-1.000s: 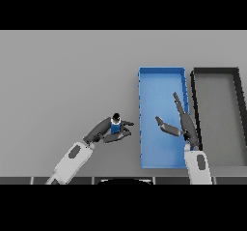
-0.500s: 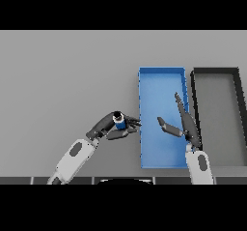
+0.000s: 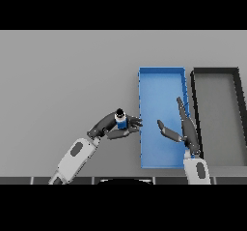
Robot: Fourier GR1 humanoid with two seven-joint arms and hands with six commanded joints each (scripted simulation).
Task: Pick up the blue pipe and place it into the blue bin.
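Note:
In the head view my left hand [image 3: 109,126] has its fingers and thumb curled round the blue pipe [image 3: 120,122]. It holds the pipe upright, ring end up, just left of the blue bin [image 3: 161,80]. My right hand [image 3: 185,129] is open, fingers straight, over the blue bin, and holds nothing.
A dark grey bin [image 3: 215,72] stands right of the blue bin, side by side with it. The grey table [image 3: 62,75] spreads to the left and back.
My left hand has carried the pipe to the right, up to the blue bin's left side. My right hand has stayed over the blue bin with little shift.

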